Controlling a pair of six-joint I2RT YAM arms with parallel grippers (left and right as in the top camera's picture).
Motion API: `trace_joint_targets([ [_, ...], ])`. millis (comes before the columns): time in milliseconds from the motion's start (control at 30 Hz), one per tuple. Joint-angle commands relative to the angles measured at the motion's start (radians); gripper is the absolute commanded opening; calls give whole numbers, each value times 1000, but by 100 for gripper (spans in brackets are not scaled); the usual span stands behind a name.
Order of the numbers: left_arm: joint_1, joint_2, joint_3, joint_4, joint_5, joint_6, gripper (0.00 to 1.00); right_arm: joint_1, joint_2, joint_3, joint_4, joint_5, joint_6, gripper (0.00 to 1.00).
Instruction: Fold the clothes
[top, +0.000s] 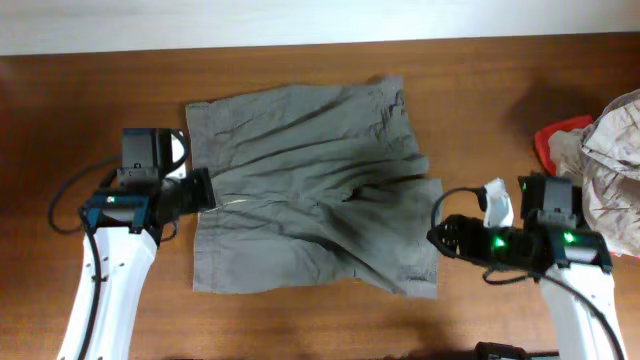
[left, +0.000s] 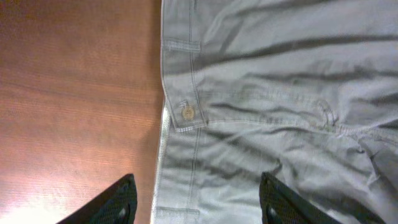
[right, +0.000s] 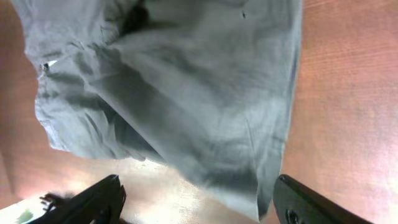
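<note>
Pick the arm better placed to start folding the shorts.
Right, probably. The right gripper, jaws open, sits at the hem of the near leg of the shorts, ready to lift it over the other. The left gripper hovers at the waistband button, on the likely fold line.

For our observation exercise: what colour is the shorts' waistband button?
Pale tan button, best seen in left wrist view.

The work surface is a table (top: 300, 320) of reddish-brown wood, with its grain running side to side. A pale strip (top: 300, 20) borders the table's far edge, beyond the left gripper (top: 208, 190) and the right gripper (top: 436, 236); whether it is wall or floor cannot be determined. A red and beige cloth pile (top: 600, 150) lies outboard of the right gripper, at the table edge. The bare wood beside the left gripper carries a soft, diffuse reflection.
</note>
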Motion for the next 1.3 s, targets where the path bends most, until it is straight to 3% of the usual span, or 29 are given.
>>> trace_joint_targets([
  [0, 6, 29, -53, -21, 26, -104, 65, -1, -8, 3, -52, 55, 84, 82],
  [300, 9, 75, -232, -19, 111, -223, 74, 18, 97, -56, -121, 91, 135, 82],
  [600, 9, 76, -367, -21, 173, -245, 76, 125, 166, -174, -5, 65, 207, 78],
  [800, 9, 76, -476, 84, 186, -256, 77, 165, 166, -187, 81, 65, 318, 78],
  [933, 9, 76, -502, 133, 197, -274, 64, 211, 166, -238, 151, 61, 400, 75],
  [1033, 9, 76, -502, 132, 197, -274, 43, 227, 166, -243, 158, 55, 406, 72],
  [1067, 9, 76, -502, 134, 197, -274, 33, 228, 166, -243, 158, 48, 415, 66],
  [1233, 9, 76, -502, 132, 197, -273, 17, 227, 166, -243, 180, 66, 415, 43],
  [1267, 9, 76, -502, 129, 198, -273, 12, 226, 166, -242, 189, 66, 415, 33],
])
